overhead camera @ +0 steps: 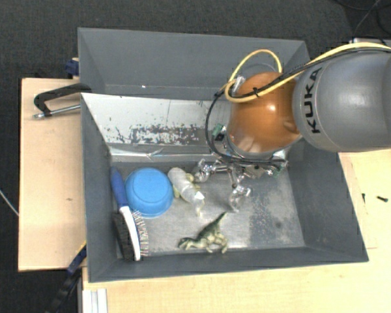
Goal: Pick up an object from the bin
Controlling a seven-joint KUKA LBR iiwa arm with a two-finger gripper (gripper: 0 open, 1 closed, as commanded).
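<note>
My gripper (pixel 222 182) hangs low over the middle of the bin floor, below the orange cover. Its two metal fingers stand apart, open, and nothing is between them. A small clear plastic bottle (pixel 186 185) lies just to the left of the left finger (pixel 204 169), close to it or touching. A green toy dinosaur (pixel 207 238) lies on the floor in front of the gripper, near the bin's front wall and apart from the fingers.
A blue round bowl (pixel 148 192) stands at the left of the bin floor. A brush with a blue handle, black back and white bristles (pixel 126 227) lies along the left wall. Bare floor lies to the right of the gripper.
</note>
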